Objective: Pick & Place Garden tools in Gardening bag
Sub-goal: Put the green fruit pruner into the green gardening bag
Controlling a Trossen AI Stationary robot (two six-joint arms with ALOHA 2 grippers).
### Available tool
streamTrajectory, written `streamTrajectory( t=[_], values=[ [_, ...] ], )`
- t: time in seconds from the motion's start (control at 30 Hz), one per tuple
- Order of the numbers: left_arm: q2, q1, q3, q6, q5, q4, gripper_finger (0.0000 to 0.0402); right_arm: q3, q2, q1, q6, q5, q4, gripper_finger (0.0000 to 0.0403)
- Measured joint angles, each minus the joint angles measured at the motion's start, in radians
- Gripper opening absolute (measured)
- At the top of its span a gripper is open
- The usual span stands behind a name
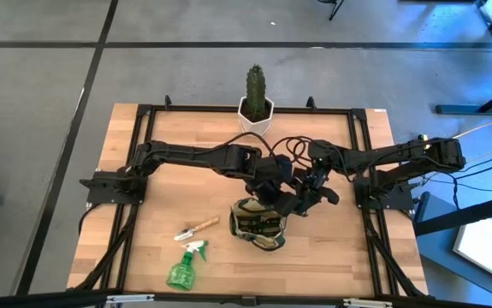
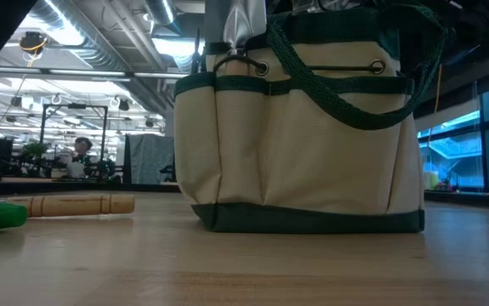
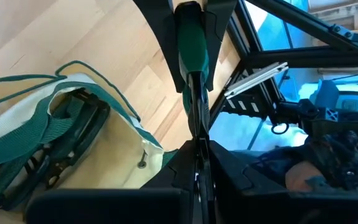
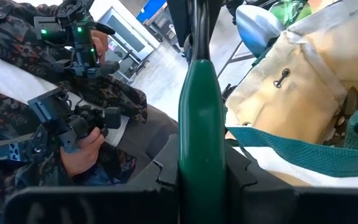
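Two tools lie on the table (image 1: 164, 192) waiting: a wooden-handled trowel (image 1: 196, 229) and a green spray bottle (image 1: 184, 267), both near the front edge, left of the bag (image 1: 258, 229). The bag sits front-centre w/ dark shears (image 3: 73, 134) showing inside it.

Step in hand looks like a pass between arms, right over the bag's back-right side. The right gripper (image 4: 202, 155) has its jaws clamped on the smooth green handle of a slim tool (image 4: 200, 106). The left gripper (image 3: 197, 158) has its jaws together on that tool's thin dark end, facing the right one. What sort of tool it is can't be told.

Next move, prob.: one gripper lets go so the other alone carries it, then tip it and lower it into the bag's mouth. That needs a clean release, no tugging, since both arms grip one stiff item.

In the way: the bag's green loop straps drape across the opening and could snag the tool. The shears take up room inside. Both arms crowd the same spot, so little room to turn.

Around: a cactus (image 1: 255, 85) in a white pot at mid back edge, well clear. A person's hand (image 4: 82, 152) on a controller shows beyond the table.
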State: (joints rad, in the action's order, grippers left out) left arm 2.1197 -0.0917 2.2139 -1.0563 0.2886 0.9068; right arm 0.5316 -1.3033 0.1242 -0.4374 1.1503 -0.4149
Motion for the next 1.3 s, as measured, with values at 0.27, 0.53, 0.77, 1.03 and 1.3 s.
streamTrajectory(
  t=[0.27,0.53,0.77,1.03,1.3],
  values=[
    [-0.002,0.0,0.0,0.004,-0.017,-0.001,0.0017,0.0,0.0,0.0,-0.014,0.0,-0.007,0.0058],
    [-0.002,0.003,0.0,-0.067,0.008,-0.015,0.0017,0.0,0.0,0.0,-0.019,0.003,-0.013,0.0117],
    [-0.004,-0.003,0.015,-0.166,0.014,0.004,0.0017,0.0,-0.001,0.0,-0.012,-0.065,-0.017,0.0205],
    [-0.006,-0.006,0.122,-0.174,-0.037,0.117,0.0017,0.001,-0.001,0.01,-0.141,-0.065,-0.162,0.0233],
    [-0.009,-0.027,0.138,-0.19,-0.092,0.109,0.0017,0.0,0.008,0.121,-0.184,0.133,-0.238,0.0234]
  ],
)
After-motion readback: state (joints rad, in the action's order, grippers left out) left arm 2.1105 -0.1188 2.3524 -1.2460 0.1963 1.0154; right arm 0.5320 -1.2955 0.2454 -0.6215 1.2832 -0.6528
